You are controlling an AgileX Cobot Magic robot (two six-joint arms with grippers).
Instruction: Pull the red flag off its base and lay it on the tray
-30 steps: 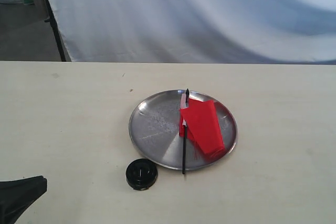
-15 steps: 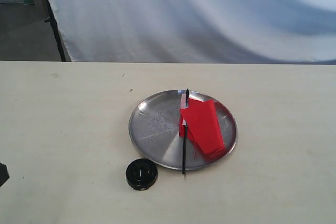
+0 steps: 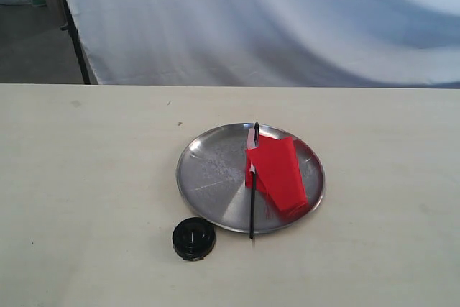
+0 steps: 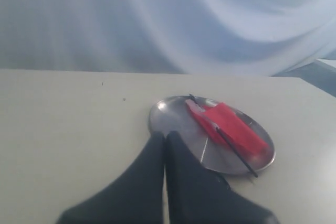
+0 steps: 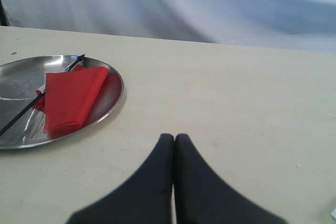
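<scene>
The red flag (image 3: pixel 277 170) lies flat on the steel tray (image 3: pixel 208 170), its black pole (image 3: pixel 252 206) sticking out past the tray's near rim. The black base (image 3: pixel 193 239) stands apart on the table just in front of the tray, with nothing in its hole. Neither gripper shows in the exterior view. My left gripper (image 4: pixel 165 136) is shut and empty, back from the tray (image 4: pixel 173 119) and the flag (image 4: pixel 231 127); the base is hidden behind its fingers. Held to one side of the tray (image 5: pixel 113 95) and flag (image 5: pixel 71 98), my right gripper (image 5: pixel 174 138) is shut on nothing.
A pale cloth backdrop (image 3: pixel 273 19) hangs behind the table's far edge. A black stand leg (image 3: pixel 72 26) rises at the back left. The cream tabletop (image 3: pixel 86 163) spreads wide on both sides of the tray.
My left arm has drawn back out of the exterior view at the lower left corner. Flag, tray and base have not moved.
</scene>
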